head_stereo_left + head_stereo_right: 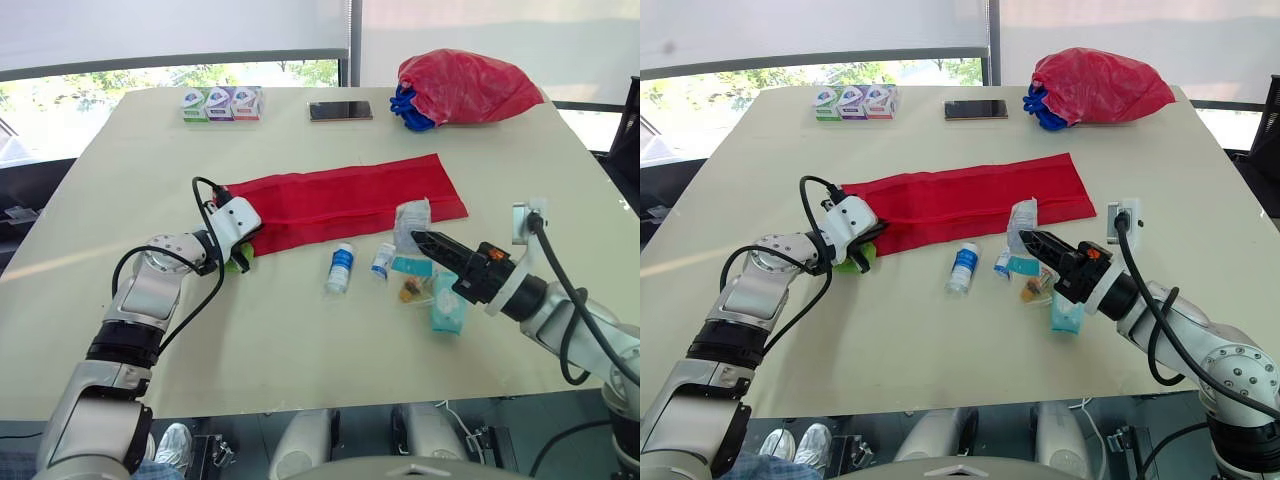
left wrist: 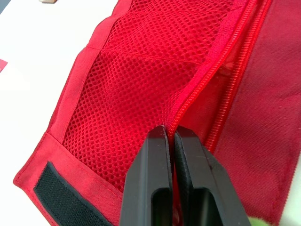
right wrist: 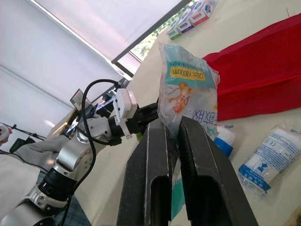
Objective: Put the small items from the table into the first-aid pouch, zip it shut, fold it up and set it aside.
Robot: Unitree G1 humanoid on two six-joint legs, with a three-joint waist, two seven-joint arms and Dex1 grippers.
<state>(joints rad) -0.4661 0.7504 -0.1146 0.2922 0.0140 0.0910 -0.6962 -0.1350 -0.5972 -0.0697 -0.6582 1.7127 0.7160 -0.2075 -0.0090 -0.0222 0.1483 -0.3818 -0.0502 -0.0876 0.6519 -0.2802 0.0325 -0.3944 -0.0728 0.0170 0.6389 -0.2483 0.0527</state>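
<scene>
Open tabletop (image 1: 300,350) toward 6 o'clock edge, red pouch (image 1: 350,200) flat mid-table, left gripper (image 2: 170,132) clamped on its zipper lip at 9 o'clock end, right gripper (image 3: 171,123) pinching clear packet (image 3: 188,89) above loose items (image 1: 341,268) at pouch's 5 o'clock.

Centre of tabletop (image 1: 300,340): pouch (image 1: 350,205) spread crosswise; wrapped bandage roll laid just before it; boxes (image 1: 222,103), phone (image 1: 340,110), bag (image 1: 465,88) ranged behind, left to right.

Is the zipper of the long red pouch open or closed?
Open: on the long red mesh pouch, the zipper's two rows of teeth lie apart beside the left gripper.
</scene>
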